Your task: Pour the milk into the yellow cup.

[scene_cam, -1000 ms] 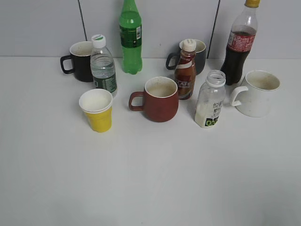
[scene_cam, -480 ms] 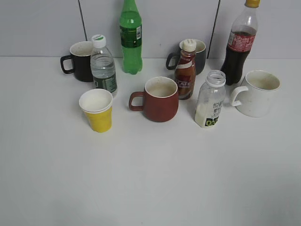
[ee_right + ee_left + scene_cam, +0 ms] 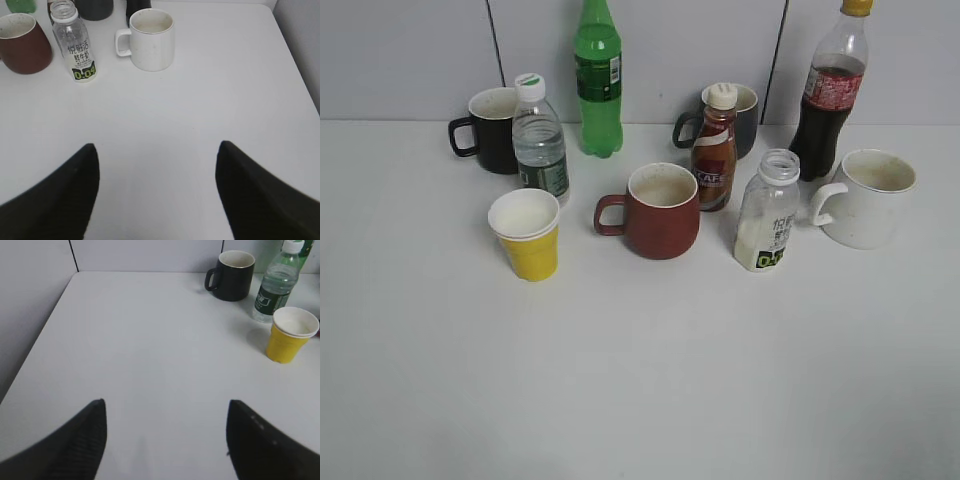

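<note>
The milk bottle point(image 3: 766, 213) stands capless and upright right of centre, with white liquid low in it; it also shows in the right wrist view point(image 3: 74, 43). The yellow cup point(image 3: 526, 234) stands upright at the left, white inside; it also shows in the left wrist view point(image 3: 290, 335). My left gripper point(image 3: 166, 407) is open and empty over bare table, well short and left of the cup. My right gripper point(image 3: 156, 150) is open and empty, well short and right of the milk bottle. Neither gripper shows in the exterior view.
A red-brown mug point(image 3: 654, 211) stands between cup and milk. A brown coffee bottle point(image 3: 714, 150), grey mug point(image 3: 738, 118), cola bottle point(image 3: 829, 95) and white mug point(image 3: 866, 197) surround the milk. A water bottle point(image 3: 539, 141), black mug point(image 3: 488, 129) and green bottle point(image 3: 598, 80) stand behind the cup.
</note>
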Controlling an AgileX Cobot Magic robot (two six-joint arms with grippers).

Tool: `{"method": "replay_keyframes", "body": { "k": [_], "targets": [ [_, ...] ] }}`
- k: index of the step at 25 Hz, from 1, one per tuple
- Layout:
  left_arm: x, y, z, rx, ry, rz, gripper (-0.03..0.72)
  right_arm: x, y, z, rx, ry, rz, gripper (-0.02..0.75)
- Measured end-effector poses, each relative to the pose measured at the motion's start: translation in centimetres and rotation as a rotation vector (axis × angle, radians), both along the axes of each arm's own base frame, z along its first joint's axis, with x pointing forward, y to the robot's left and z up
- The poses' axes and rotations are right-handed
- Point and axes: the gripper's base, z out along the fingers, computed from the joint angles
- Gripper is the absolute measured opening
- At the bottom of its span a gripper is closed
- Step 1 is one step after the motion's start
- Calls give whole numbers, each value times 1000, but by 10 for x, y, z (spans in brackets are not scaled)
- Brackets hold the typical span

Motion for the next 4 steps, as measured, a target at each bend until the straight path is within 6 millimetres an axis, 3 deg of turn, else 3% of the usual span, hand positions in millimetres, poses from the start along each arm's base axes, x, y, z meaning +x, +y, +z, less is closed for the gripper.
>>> {"method": "replay_keyframes", "body": {
  "k": [4],
  "targets": [
    [0,0,0,0,0,0,568,0,0,0,-1,0,0,545]
  ]
}}
